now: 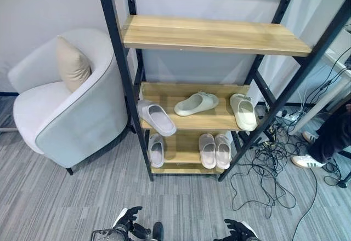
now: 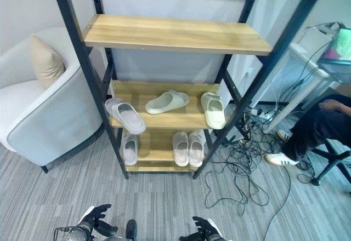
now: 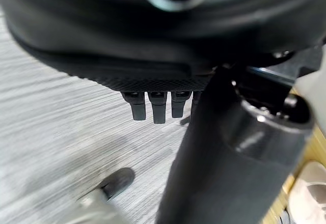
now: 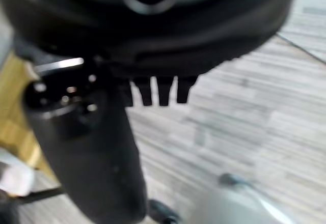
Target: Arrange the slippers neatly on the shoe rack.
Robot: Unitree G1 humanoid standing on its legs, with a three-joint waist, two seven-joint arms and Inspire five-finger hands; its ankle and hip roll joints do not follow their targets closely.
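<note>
The shoe rack has a black frame and wooden shelves. On its middle shelf a grey slipper hangs over the front left edge. A pale green slipper lies crosswise in the middle and another points forward at the right. On the bottom shelf a single grey slipper is at the left and a pale pair stands side by side. My left hand and right hand hang low over the floor, well in front of the rack. Both are open and empty, with straight fingers in the wrist views.
A light grey armchair with a beige cushion stands left of the rack. Loose cables sprawl on the floor to the right. A person in dark trousers and white shoes sits at the far right. The top shelf is bare.
</note>
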